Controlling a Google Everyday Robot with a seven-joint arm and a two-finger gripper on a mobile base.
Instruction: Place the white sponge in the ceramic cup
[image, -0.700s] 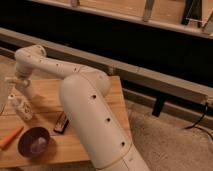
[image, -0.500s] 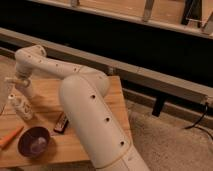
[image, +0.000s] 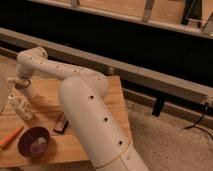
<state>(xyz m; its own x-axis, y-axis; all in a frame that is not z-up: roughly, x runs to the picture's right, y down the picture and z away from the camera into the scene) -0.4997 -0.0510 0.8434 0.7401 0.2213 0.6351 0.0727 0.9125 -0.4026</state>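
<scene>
- Step, as judged: transfer to the ceramic cup, taken to be the pale cup under the gripper; centre the gripper over its mouth, lower, then release.
- white sponge: not separately visible, possibly at the gripper, which is shut but whose hold cannot be told.
- Pose: arm reaches left across the surface, wrist turned down near the left edge.

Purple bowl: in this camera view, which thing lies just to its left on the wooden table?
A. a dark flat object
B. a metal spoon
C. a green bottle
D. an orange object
D: the orange object lies just left of the purple bowl, near the front edge of the wooden table. The dark flat object is on the bowl's right, and the gripper hangs over the table's left part, behind the bowl.
</scene>
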